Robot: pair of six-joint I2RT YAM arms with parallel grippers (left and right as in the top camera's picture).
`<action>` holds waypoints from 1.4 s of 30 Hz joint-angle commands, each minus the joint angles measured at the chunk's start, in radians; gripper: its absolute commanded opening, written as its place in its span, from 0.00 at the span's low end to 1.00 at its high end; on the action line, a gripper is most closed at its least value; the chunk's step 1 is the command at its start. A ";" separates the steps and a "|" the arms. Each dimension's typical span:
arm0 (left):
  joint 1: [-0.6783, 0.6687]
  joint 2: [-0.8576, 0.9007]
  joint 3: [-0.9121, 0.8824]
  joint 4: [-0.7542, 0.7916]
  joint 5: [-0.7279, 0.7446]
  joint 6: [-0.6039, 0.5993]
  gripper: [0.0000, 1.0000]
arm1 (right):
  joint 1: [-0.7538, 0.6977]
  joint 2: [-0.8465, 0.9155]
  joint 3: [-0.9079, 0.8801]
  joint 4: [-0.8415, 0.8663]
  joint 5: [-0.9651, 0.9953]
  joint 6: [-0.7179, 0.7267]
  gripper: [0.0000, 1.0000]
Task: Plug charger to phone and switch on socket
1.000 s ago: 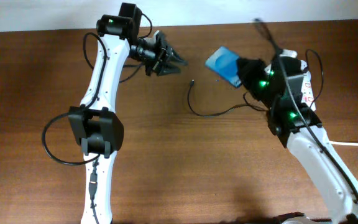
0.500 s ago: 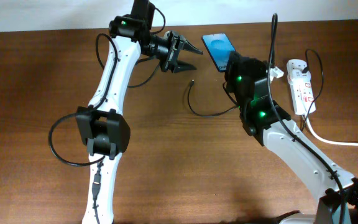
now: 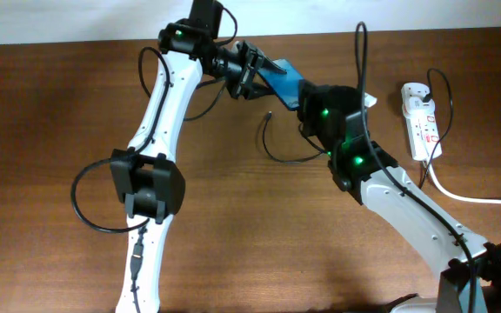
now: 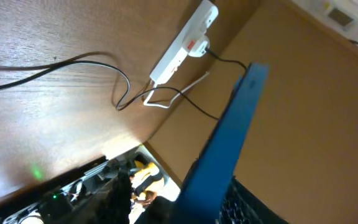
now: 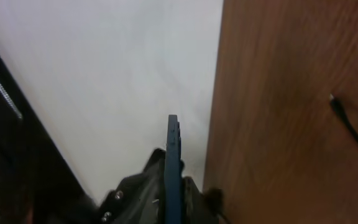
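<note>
phone [image 3: 278,78]: carried left in the last second, now held tilted above the counter [image 3: 59,130] between both arms.
right hand [image 3: 296,89]: pinching the phone's near end.
left hand [image 3: 255,74]: has closed in on the far end (grip cannot be told).
charger [image 3: 270,114]: tip lies loose below, unplugged.
socket [image 3: 423,122]: well apart, likely still off.

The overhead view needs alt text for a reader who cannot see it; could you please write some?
A blue-screened phone is held tilted above a wooden table where the left tool and the right arm meet. A thin black charger lies loose nearby, its plug tip free, and the white socket sits apart beyond the right arm.
</note>
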State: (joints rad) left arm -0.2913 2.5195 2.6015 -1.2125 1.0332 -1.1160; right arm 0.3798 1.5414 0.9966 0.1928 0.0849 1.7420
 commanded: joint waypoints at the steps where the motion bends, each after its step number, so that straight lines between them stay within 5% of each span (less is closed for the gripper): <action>1: -0.022 -0.003 0.018 0.081 -0.047 -0.168 0.32 | 0.013 0.008 0.019 0.021 0.013 -0.010 0.04; 8: -0.036 -0.003 0.018 0.168 -0.183 -0.180 0.04 | 0.015 0.008 0.019 0.021 0.004 -0.010 0.04; 17: -0.087 -0.003 0.018 0.420 -0.182 -0.335 0.00 | 0.066 0.020 0.019 0.037 0.023 0.007 0.04; 22: -0.095 -0.003 0.018 0.729 -0.030 -0.335 0.00 | 0.066 0.020 0.019 0.130 -0.004 0.036 0.04; 32: -0.085 -0.003 0.018 0.757 0.179 -0.279 0.00 | 0.065 0.020 0.019 0.139 -0.028 -0.063 0.05; 35: -0.074 -0.003 0.018 0.757 0.175 -0.270 0.00 | 0.064 0.020 0.019 0.137 -0.021 -0.063 0.29; 36: -0.066 -0.003 0.018 0.757 0.175 -0.270 0.00 | 0.058 0.020 0.019 0.137 -0.021 -0.064 0.46; 38: -0.045 -0.002 0.018 0.757 0.175 -0.254 0.00 | 0.031 0.020 0.019 0.137 -0.021 -0.093 0.56; 41: 0.021 -0.002 0.018 0.755 0.180 -0.137 0.00 | -0.085 -0.011 0.019 0.136 -0.091 -0.283 0.96; 42: 0.048 -0.002 0.018 0.754 0.190 -0.087 0.00 | -0.135 -0.028 0.019 0.136 -0.128 -0.326 0.98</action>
State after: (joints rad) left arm -0.3046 2.5343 2.5988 -0.4637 1.1759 -1.3159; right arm 0.3397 1.5417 1.0283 0.3290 0.0528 1.5665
